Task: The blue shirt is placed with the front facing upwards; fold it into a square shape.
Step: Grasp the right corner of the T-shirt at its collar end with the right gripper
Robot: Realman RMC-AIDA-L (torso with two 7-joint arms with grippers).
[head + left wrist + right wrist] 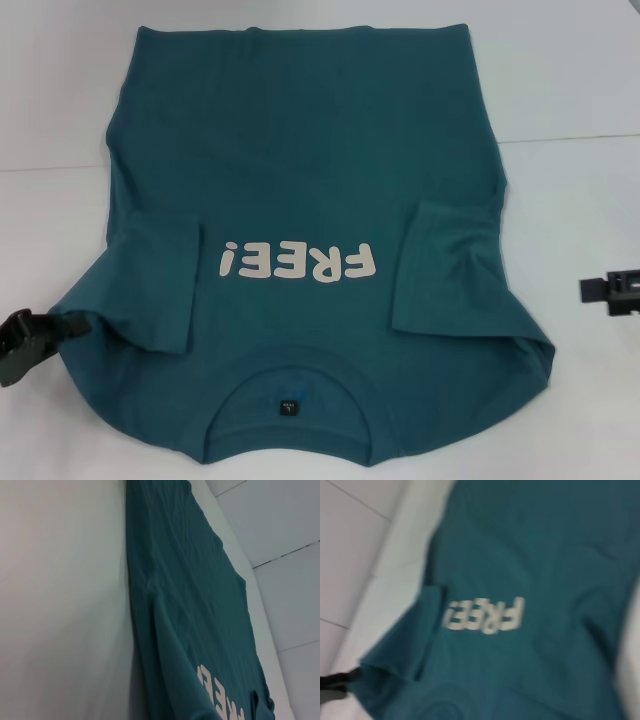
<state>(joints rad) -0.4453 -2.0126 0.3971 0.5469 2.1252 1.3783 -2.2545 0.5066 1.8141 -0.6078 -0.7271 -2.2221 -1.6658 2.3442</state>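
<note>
Teal-blue shirt [310,180] lies flat w/ its front up on the white desk [570,70]. It fills most of the middle of the desk. The collar is at the near edge and the hem is at the far edge. The cream "FREE!" letters [298,262] show on the chest. A small dark neck label [286,408] sits inside the collar.

Both short sleeves are folded in over the front. The left sleeve [160,285] lies on the chest by the "!" end of the word. The right sleeve [452,265] lies by the "F" end. So the sleeve part looks done, I think. The shirt is not a square yet. It's long from collar to hem, so the body prob. needs folding, maybe once or twice. That looks like an early to middle spot in the job.

The left pincer [22,345] is at the near left edge of the desk, right at the shirt's left shoulder corner. The cloth there looks pulled to a point, and it is grasping it. The right pincer [612,290] is at the right edge of the desk, apart from the shirt. I can't tell if it is clenched or released.

The hem is fully visible near the far edge of the head view. The wrist views show no pincer tips of their own.
</note>
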